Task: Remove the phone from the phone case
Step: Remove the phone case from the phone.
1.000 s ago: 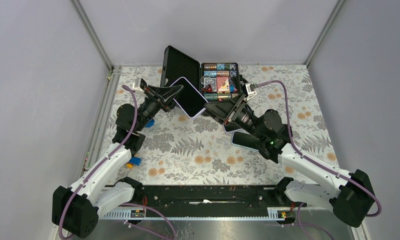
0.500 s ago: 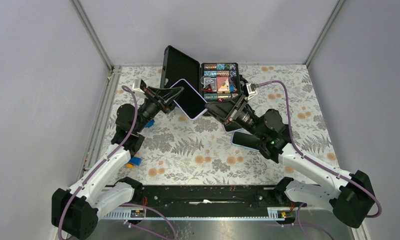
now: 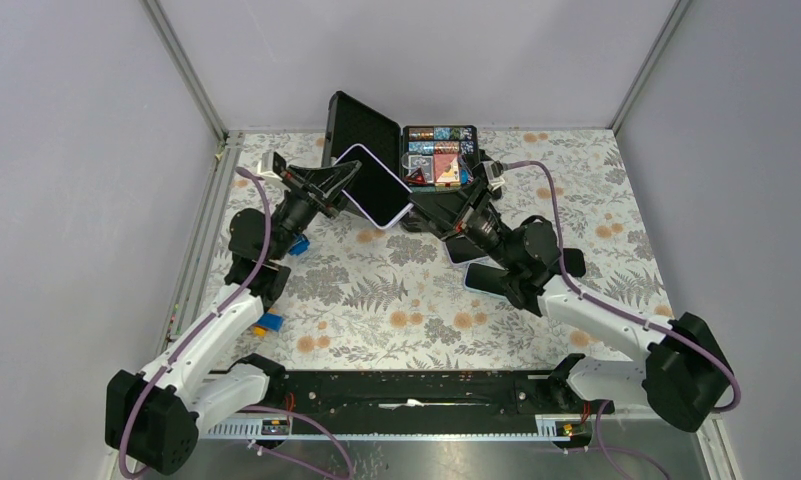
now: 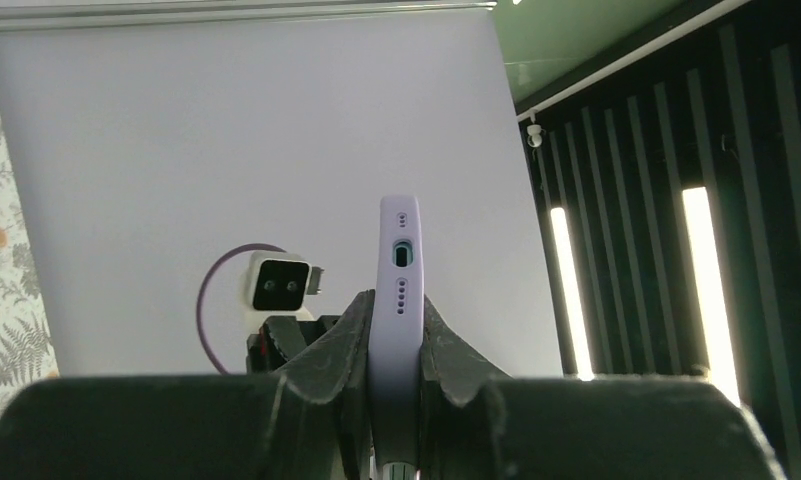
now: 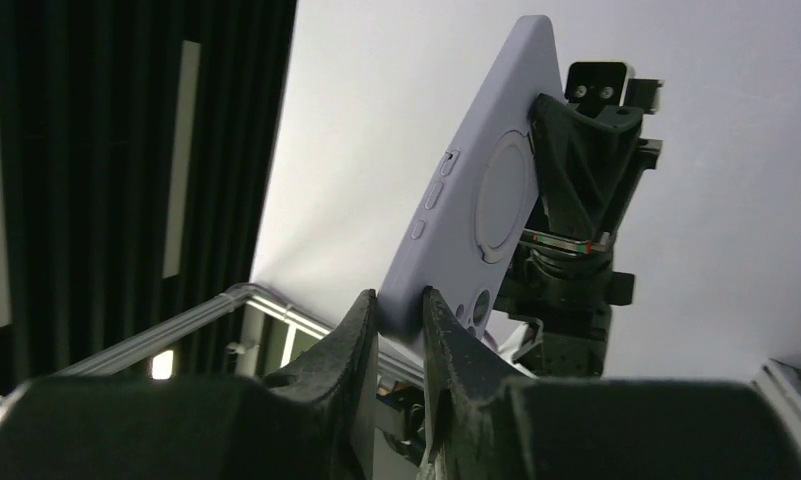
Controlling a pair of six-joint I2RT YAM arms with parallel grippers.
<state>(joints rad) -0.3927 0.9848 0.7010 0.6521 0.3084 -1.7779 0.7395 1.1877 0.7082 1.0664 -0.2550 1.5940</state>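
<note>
A phone with a dark screen sits in a lilac phone case, held in the air above the table between both arms. My left gripper is shut on its left edge; the left wrist view shows the case edge-on between my fingers, charging port up. My right gripper is shut on the case's lower right corner; the right wrist view shows the lilac back of the case with its round ring and camera holes, pinched at the corner.
An open black box with colourful small items stands at the back of the floral table. A dark phone-like slab lies under the right arm. Small blue and orange pieces lie near the left arm.
The left gripper has lifted the cased phone a little. The right arm has risen a little and turned. The left grip is unchanged; the right gripper has just closed on the case.
</note>
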